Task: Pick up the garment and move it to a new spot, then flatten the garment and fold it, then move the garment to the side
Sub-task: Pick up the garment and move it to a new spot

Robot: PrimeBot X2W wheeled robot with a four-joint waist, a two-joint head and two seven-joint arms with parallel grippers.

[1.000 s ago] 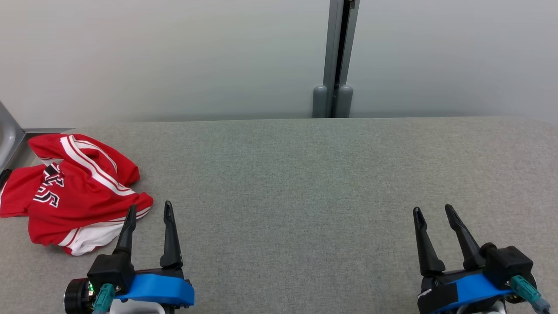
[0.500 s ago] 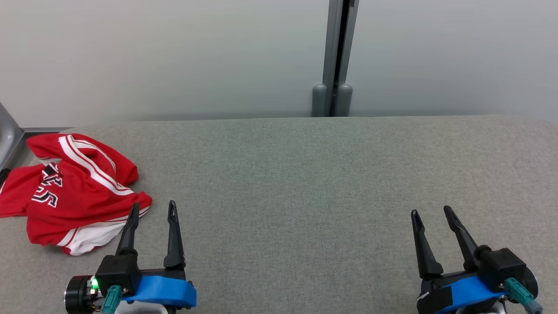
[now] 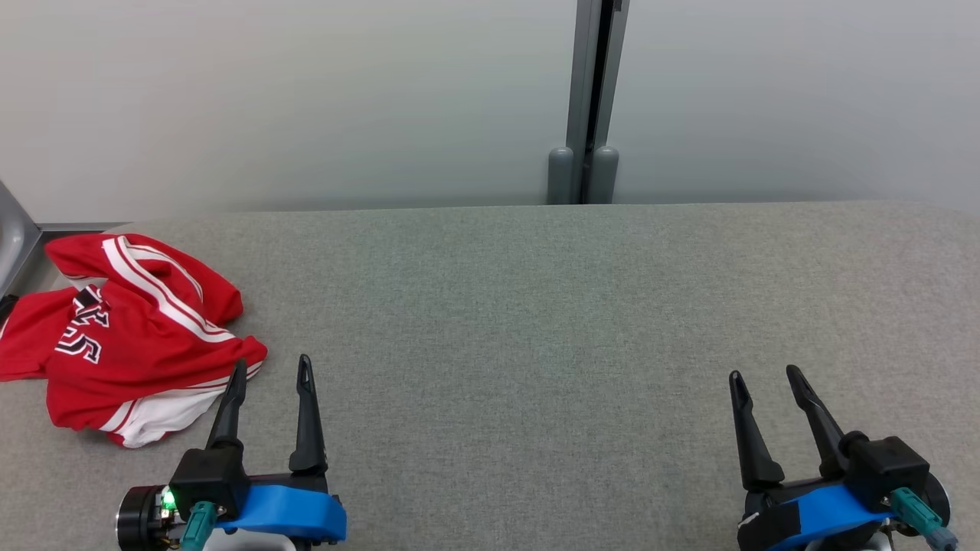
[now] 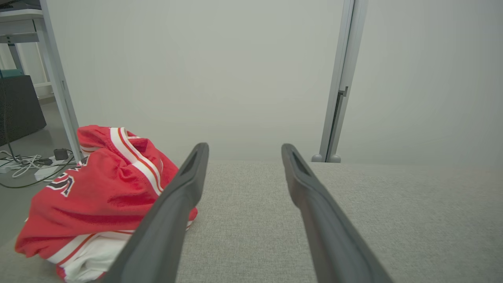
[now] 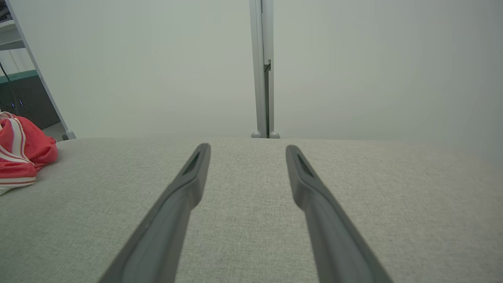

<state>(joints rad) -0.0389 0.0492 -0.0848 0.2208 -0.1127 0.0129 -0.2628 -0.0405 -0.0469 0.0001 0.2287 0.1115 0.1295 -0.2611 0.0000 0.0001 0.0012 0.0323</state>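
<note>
**Item: garment** (image 3: 130,337). Red jersey with white stripes and dark lettering, crumpled in a heap. It lies at the 9 o'clock end of the desk (image 3: 536,306), close to that edge. It is not flat and not folded. The heap has no clean long axis, but its white-striped band runs roughly from 11 to 5 o'clock in the head view.

**Item: left tool** (image 3: 272,363). Fingers spread wide, nothing between them, pointing toward 12 o'clock. It sits well above the desk at the near edge.

**Item: right tool** (image 3: 764,374). Fingers also wide and empty, tips leaning slightly toward 11 o'clock. It sits at the near edge toward the 3 o'clock end.

**Key relation.** The garment lies at about 10 o'clock from the left tool. Its near hem is just beside that tool's outer finger, and the finger crosses in front of the cloth in the left wrist view. Whether they touch cannot be told. From the right tool the garment is off at 9 o'clock, well apart, with bare desk between.

**Assessment.** The left arm is clearly nearer, so the pickup is probably its job. A reach toward 10 o'clock and down, with the fingers tipped downward, would put the hem between the fingers. No task step is done yet.
</note>
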